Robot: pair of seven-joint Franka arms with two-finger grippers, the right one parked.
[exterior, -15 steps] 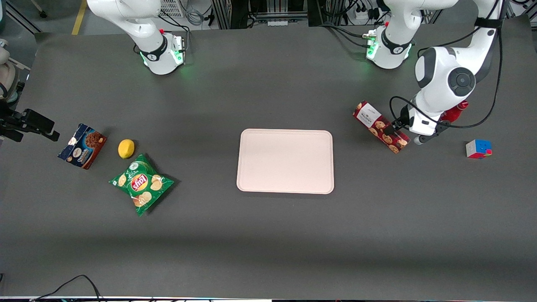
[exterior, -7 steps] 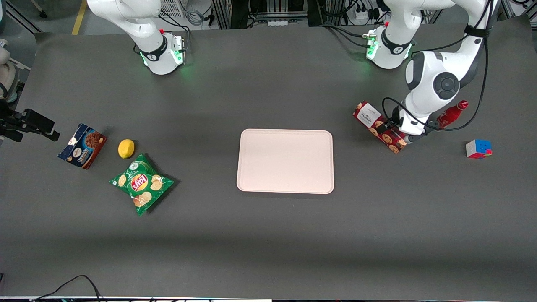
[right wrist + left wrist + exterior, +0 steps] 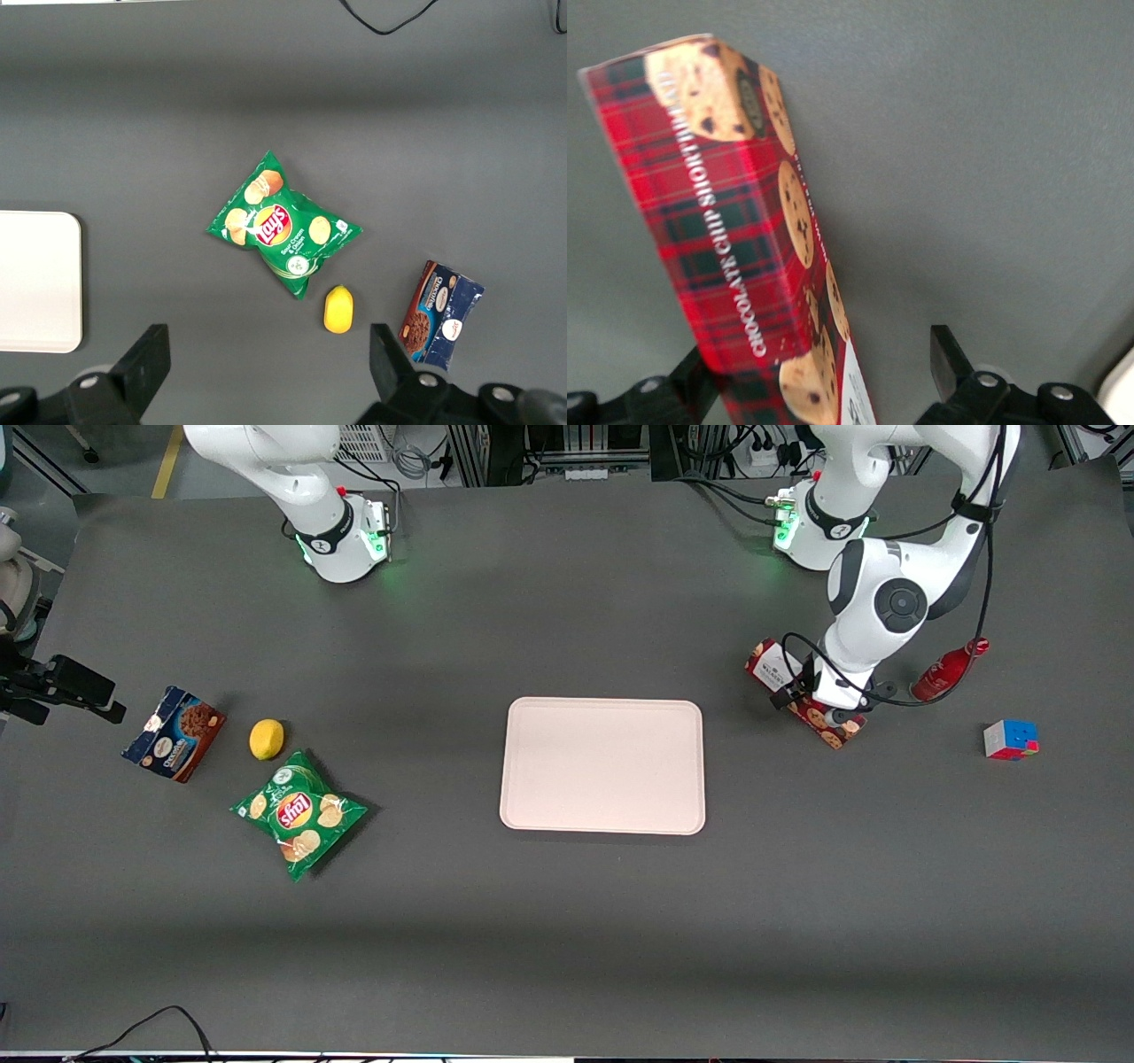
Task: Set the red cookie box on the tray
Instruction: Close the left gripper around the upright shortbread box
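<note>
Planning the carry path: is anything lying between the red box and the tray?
Nothing visible. The red box lies toward the working arm's end, with bare table between it and the tray. The gripper is over the box, jaws open astride it.

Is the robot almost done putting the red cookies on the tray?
Not yet. The tray holds nothing. The red cookie box lies on the table beside it, toward the working arm's end. The gripper is open right over the box, fingers either side. Gripping, lifting, carrying and setting down are all left.
</note>
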